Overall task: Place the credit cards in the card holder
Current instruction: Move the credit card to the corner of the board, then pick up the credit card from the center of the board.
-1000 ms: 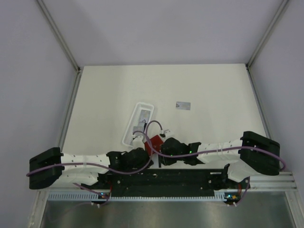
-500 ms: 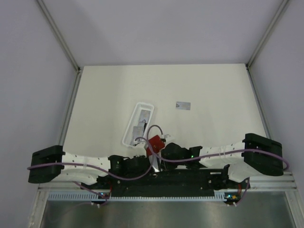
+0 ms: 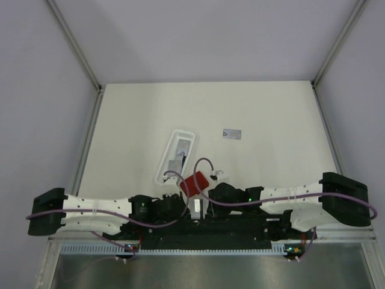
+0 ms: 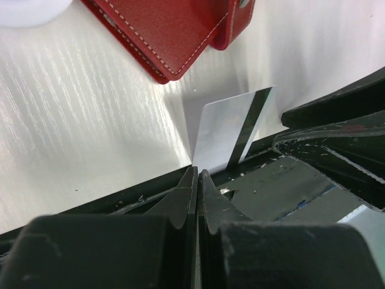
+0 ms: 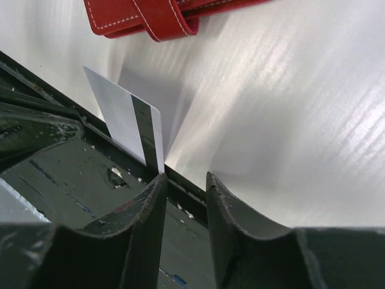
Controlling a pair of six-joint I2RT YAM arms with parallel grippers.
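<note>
The red card holder (image 3: 194,182) lies closed on the table just beyond both grippers; it also shows in the left wrist view (image 4: 162,30) and the right wrist view (image 5: 150,18). My left gripper (image 4: 197,174) is shut and empty; a grey credit card (image 4: 231,135) with a dark stripe stands on edge at the table's near edge (image 3: 197,207). My right gripper (image 5: 185,177) is open and empty, with that card (image 5: 129,123) just off its left finger. Another credit card (image 3: 232,133) lies flat farther back on the right.
A long white slotted tray (image 3: 175,155) with cards in it stands left of the card holder. The black base rail (image 3: 210,226) runs along the near edge under both grippers. Grey walls close the table at the back and sides.
Both arms have drawn back toward the near edge, their elbows spreading outward. The card holder has shifted slightly and now lies apart from both grippers. The striped card now shows below it.
</note>
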